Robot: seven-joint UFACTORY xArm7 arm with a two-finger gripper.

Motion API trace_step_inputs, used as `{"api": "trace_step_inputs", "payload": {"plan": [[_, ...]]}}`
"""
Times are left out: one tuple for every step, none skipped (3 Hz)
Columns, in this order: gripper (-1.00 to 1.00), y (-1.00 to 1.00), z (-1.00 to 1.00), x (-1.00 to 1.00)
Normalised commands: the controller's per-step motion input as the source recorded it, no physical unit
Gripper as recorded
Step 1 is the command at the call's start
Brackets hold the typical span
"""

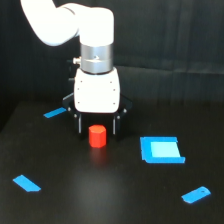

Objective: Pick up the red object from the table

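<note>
No readable text, labels, brands, numbers or signs anywhere in the exterior view. The white gripper housing shows a plain face, no lettering made out. The red object carries no marking. The flat blue pieces, the largest among them, are unmarked. The table bears no writing.

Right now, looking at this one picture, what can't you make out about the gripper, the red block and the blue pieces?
- Gripper, exterior view: it is clear that its fingers don't touch the red block but only flank it.
- Red block: it is clear that it rests on the table and isn't lifted.
- Arm: cut off by the top edge.
- Blue pieces: clear enough to see as flat strips and a square with a paler centre.
</note>
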Motion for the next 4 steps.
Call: {"api": "trace_step_inputs", "payload": {"plan": [[0.33,-0.31,-0.10,0.02],[-0.95,0.04,-0.21,0.01],[-0.99,0.01,-0.12,0.04],[-1.00,0.00,-0.05,0.02]]}}
